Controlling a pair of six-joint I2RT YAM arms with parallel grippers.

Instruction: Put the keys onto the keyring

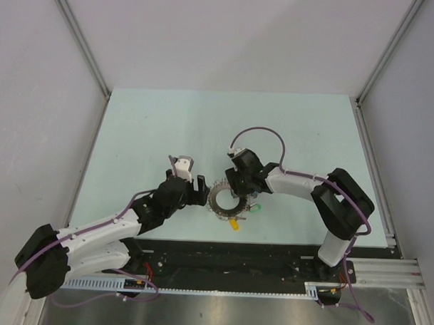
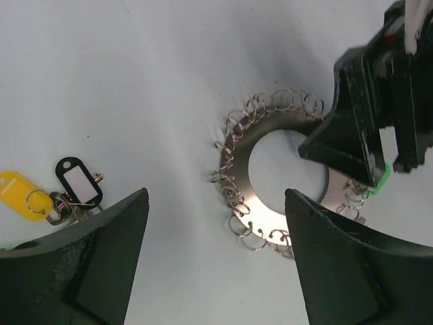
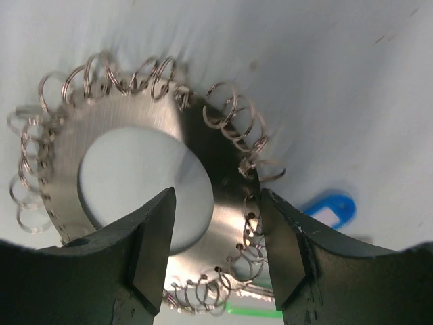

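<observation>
The keyring is a flat metal disc (image 1: pixel 221 200) with a round hole and many small split rings round its rim; it lies flat on the table. My right gripper (image 1: pixel 238 197) is open and low over the disc (image 3: pixel 203 135), one finger over the hole and one just outside the rim. My left gripper (image 1: pixel 199 192) is open and empty just left of the disc (image 2: pixel 238 169). A yellow key (image 1: pixel 234 224) tag and a green one (image 1: pixel 257 207) lie by the disc's near side. The left wrist view shows a yellow tag (image 2: pixel 17 193) and a black-framed white tag (image 2: pixel 78 181). A blue tag (image 3: pixel 331 208) shows in the right wrist view.
The pale green table mat (image 1: pixel 154 125) extends far beyond the disc. Grey walls with metal rails (image 1: pixel 82 40) enclose the sides and back. The black base rail (image 1: pixel 228 255) runs along the near edge.
</observation>
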